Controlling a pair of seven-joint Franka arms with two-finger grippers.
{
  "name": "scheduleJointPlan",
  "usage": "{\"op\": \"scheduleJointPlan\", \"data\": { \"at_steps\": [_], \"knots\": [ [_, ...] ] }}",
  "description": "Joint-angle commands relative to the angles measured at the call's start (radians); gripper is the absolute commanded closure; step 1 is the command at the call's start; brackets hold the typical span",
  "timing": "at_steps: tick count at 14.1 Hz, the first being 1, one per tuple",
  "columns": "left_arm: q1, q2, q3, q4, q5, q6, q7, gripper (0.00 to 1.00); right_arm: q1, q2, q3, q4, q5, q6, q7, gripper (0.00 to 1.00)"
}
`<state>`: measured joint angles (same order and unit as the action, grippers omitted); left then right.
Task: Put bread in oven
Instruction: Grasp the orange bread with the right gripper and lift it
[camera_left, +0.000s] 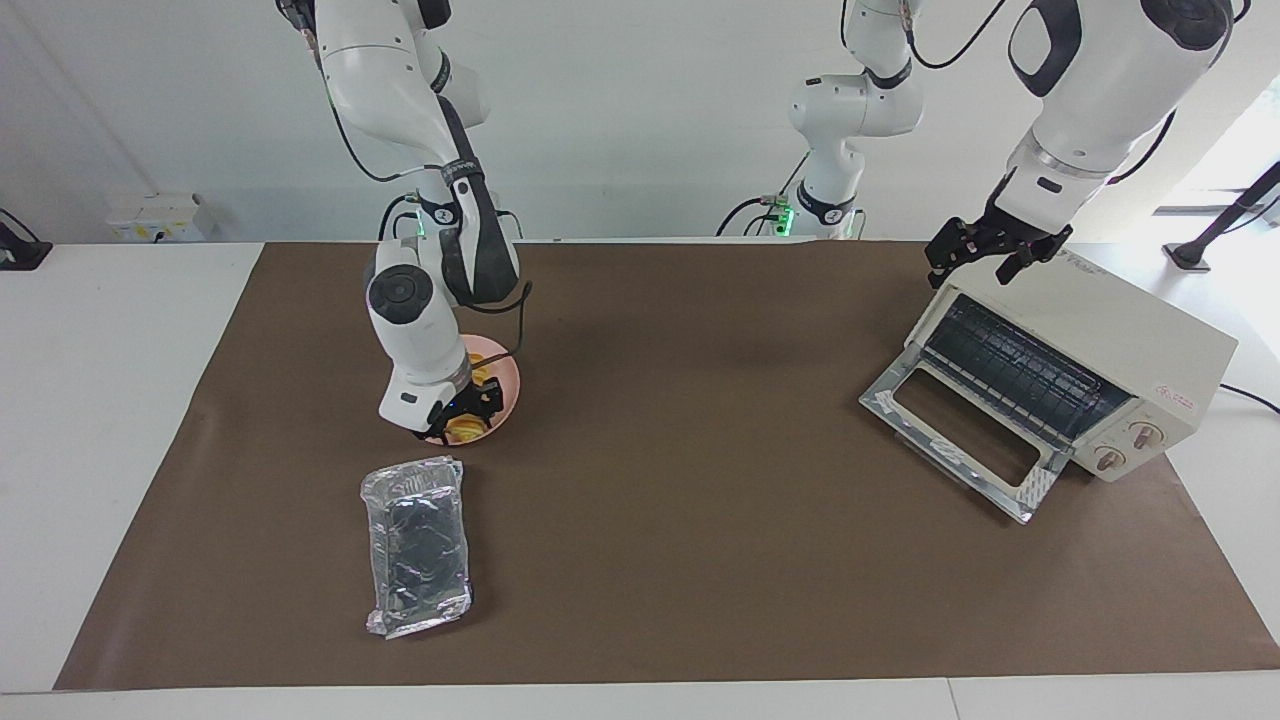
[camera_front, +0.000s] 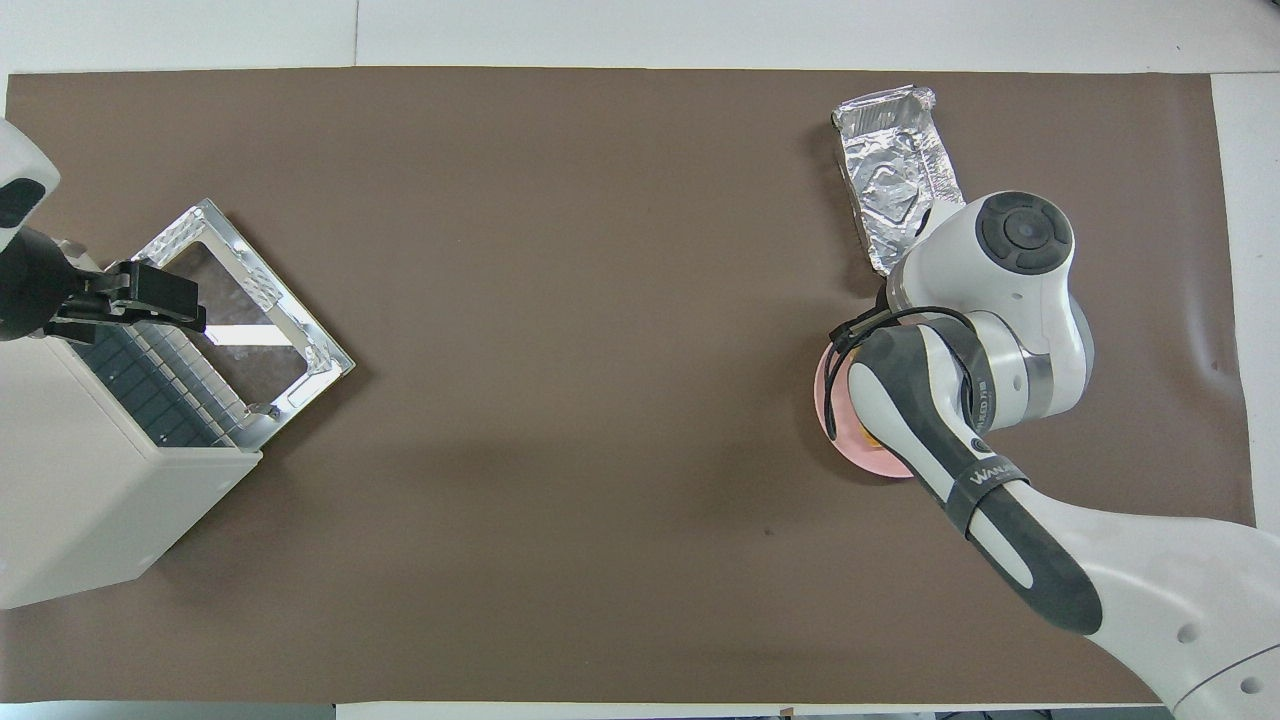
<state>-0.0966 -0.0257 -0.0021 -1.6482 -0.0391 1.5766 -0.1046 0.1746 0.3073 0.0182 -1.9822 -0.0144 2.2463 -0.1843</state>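
My right gripper is sitting low on the pink plate, and I am seeing its fingers on either side of the bread; whether they are already clamping it I cannot tell. The bread is showing as a small yellow-orange loaf with ridged segments, lying on the plate's edge farther from the robots, with another yellow patch peeking out by the wrist. In the overhead view the right arm is covering nearly all of it, leaving only a sliver of the plate.

My left gripper is hanging over the oven, above the top edge of its opening, with its fingers spread apart and gripping nothing. The oven is standing at the left arm's end of the table, turned at an angle, with its glass door dropped flat onto the brown mat and the dark wire rack showing inside. Its 2 knobs are facing away from the robots.

The foil tray is lying just beside the plate, farther from the robots, close to but apart from it. Between the plate and the oven door I am seeing a wide stretch of bare mat.
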Motion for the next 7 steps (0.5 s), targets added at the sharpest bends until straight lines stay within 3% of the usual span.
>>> {"op": "scheduleJointPlan", "data": {
  "at_steps": [1, 7],
  "knots": [
    [-0.005, -0.01, 0.004, 0.002, 0.011, -0.01, -0.006, 0.0, -0.012, -0.016, 0.008, -0.026, -0.006, 0.001, -0.014, 1.0],
    [-0.005, -0.01, 0.004, 0.002, 0.013, -0.01, -0.006, 0.0, -0.012, -0.019, 0.008, 0.008, -0.006, -0.051, -0.015, 1.0]
  ]
}}
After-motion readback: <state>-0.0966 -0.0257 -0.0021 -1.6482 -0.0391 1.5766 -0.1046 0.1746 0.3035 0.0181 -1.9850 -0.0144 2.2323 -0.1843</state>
